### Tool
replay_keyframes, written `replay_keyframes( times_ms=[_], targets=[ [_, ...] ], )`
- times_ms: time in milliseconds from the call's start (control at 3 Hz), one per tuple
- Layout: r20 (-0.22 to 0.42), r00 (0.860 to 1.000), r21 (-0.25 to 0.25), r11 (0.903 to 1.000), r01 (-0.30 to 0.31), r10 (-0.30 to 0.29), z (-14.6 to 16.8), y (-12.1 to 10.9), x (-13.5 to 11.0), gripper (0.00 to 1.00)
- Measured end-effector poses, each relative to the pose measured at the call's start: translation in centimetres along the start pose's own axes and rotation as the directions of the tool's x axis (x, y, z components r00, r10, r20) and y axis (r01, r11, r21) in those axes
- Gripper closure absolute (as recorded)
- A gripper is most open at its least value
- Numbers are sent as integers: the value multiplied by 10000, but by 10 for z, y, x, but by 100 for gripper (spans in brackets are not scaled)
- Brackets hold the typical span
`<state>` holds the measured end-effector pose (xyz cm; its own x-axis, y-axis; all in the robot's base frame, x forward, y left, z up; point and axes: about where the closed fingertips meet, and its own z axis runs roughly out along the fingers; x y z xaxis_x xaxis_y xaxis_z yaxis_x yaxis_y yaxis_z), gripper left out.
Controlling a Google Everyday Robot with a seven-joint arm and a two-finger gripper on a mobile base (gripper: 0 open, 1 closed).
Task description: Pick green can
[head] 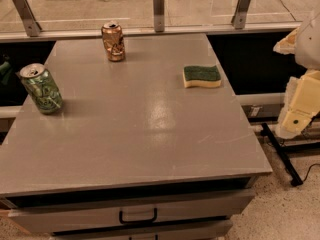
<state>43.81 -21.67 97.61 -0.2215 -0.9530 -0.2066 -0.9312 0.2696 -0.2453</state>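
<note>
We are looking at a grey table (150,134) whose top is carrying three things. The green can (41,89) is standing upright at the left edge, roughly midway between near and far, its silver top and tab showing and nothing touching it. A copper can (113,42) is standing upright at the far side, left of centre, well apart from the green can. A sponge (202,76), green face up over a yellow base, is lying flat toward the far right. The gripper (299,106) is hanging beyond the table's right side, over the floor and well apart from the green can. It is showing as cream-coloured blocks, and it is spread wide open. Below the near edge a drawer with a dark handle (138,217) is facing us. Beyond the far edge a rail (158,30) with metal posts is running across.
</note>
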Motion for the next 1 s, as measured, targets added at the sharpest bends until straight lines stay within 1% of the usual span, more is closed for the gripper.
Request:
replay_keyframes(
  times_ms=[333, 667, 1000],
  targets=[
    [1, 10000, 2, 10000, 0, 0, 0, 0, 0, 0],
    [414, 9991, -113, 9999, 68, -64, 2, -2, -8, 0],
    [1738, 9807, -499, 9937, 1000, -900, 32, -3, -66, 0]
  ],
)
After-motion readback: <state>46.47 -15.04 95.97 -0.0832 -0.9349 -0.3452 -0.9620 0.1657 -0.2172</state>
